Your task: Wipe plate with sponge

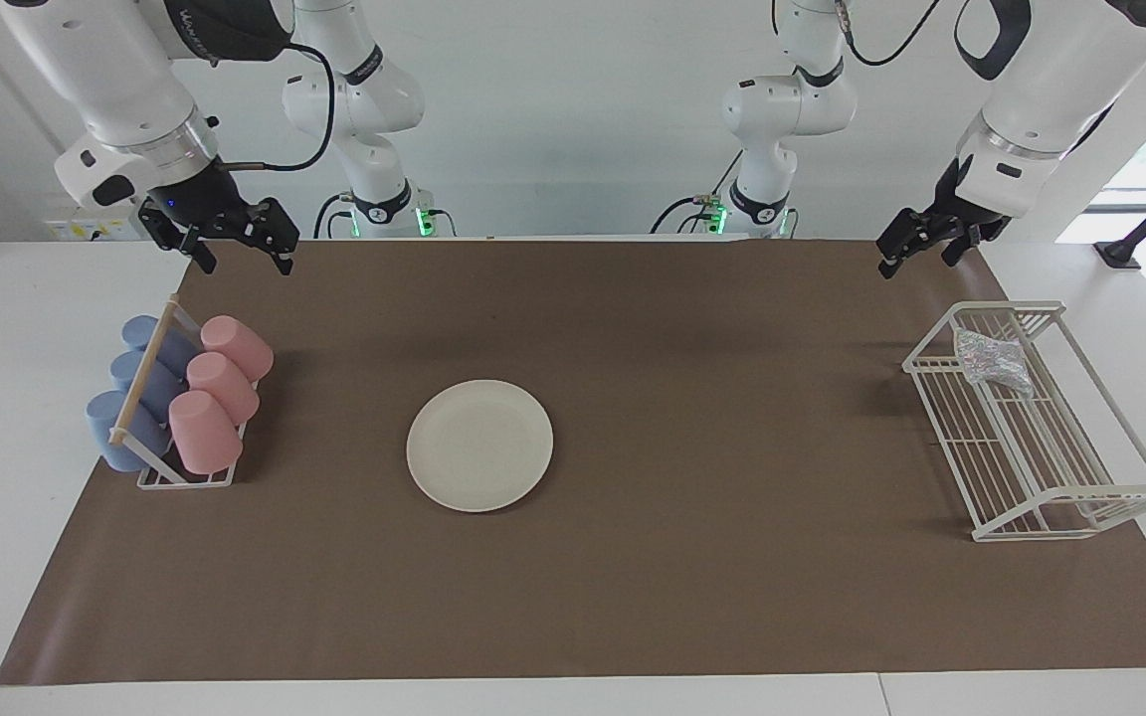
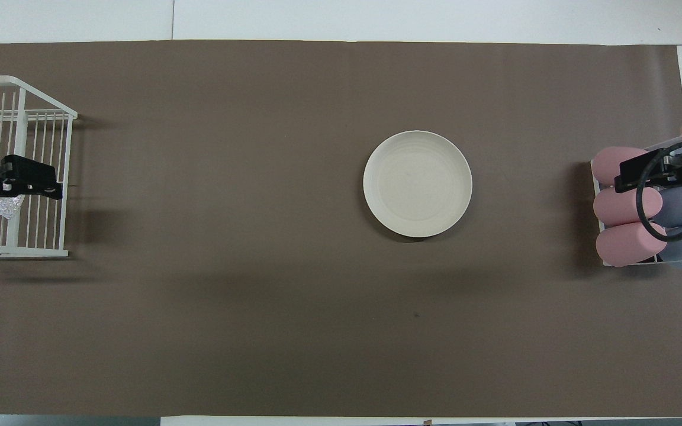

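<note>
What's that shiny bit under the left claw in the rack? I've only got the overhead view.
Observer: That is the sponge. It lies on the bars of the white rack, at the end nearer to the robots.
Operator: Is the left claw touching it?
Observer: No. The left claw hangs open well above the rack and holds nothing.
Operator: And is the right claw down among the cups?
Observer: No. The right claw hangs open above the cup holder, clear of the pink cups.
</note>
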